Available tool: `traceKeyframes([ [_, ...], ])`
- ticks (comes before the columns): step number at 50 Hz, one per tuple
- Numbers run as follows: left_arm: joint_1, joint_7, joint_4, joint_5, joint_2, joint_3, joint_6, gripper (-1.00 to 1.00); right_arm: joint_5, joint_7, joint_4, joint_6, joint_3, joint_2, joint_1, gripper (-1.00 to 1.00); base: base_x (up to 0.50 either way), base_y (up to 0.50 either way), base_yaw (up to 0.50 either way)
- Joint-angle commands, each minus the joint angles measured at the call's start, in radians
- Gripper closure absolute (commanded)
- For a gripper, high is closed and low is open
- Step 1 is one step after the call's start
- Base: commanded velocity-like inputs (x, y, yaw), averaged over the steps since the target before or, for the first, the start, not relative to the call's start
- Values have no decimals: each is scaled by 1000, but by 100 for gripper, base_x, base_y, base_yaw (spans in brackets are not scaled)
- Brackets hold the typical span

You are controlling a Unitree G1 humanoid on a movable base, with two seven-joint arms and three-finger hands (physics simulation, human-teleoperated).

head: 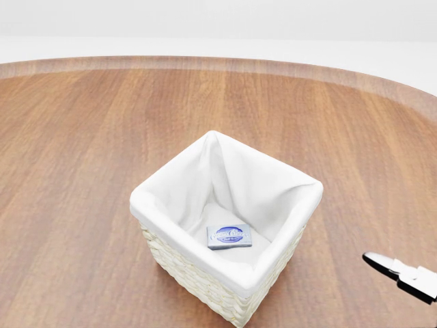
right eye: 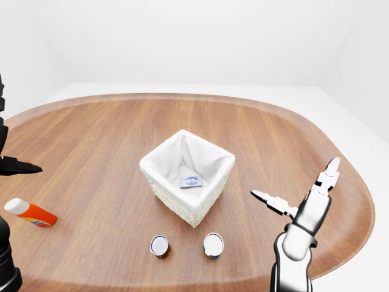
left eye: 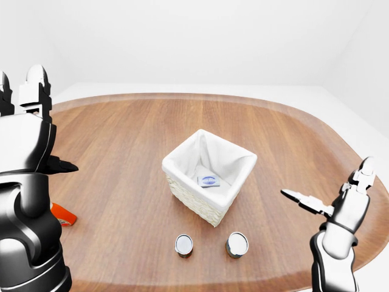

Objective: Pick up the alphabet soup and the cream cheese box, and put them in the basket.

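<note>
Wooden bench is carrying two cans lying at nine o'clock from the splayed, empty right hand; cream cheese box is sitting in the basket.

Cream cheese box lies in the basket mid-table; two cans stand below it

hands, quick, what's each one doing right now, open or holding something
Left hand: open, raised at the view's left, holding nothing.
Right hand: open, fingers spread, holding nothing.
</note>
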Motion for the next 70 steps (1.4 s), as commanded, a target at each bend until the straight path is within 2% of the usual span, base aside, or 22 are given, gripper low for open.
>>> traceKeyframes([
  [1, -1, -2, -6, -1, 0, 0, 0, -100, -10, 56, -21, -19, -11, 12, 17, -100, 0, 0, 0],
  [9, -1, 3, 0, 2, -1, -1, 0, -100, -11, 99, -25, -45, 7, 18, 31, -100, 0, 0, 0],
  [10, 0, 4, 1, 1, -1, -1, 0, -100, -1, 89, -14, -68, 2, 21, 29, -100, 0, 0, 0],
  [32, 1, 7, 9, 1, -1, -2, 0, -100, -145, 231, 23, -68, 71, 18, 82, -100, 0, 0, 0],
  [46, 5, 11, 10, 5, -3, -2, 0, -100, -179, 325, 23, -68, 80, 24, 133, -100, 0, 0, 0],
  [60, 6, 5, 6, 12, -3, -2, 0, -100, -119, 503, -18, -68, 17, 48, 196, -100, 0, 0, 0],
  [69, 4, 6, 10, 15, -3, -3, 0, -100, -115, 560, 3, -68, -13, 66, 204, -100, 0, 0, 0],
  [70, 3, 4, 8, 14, -2, 0, 0, -100, -95, 599, 3, -68, -3, 66, 218, -100, 0, 0, 0],
])
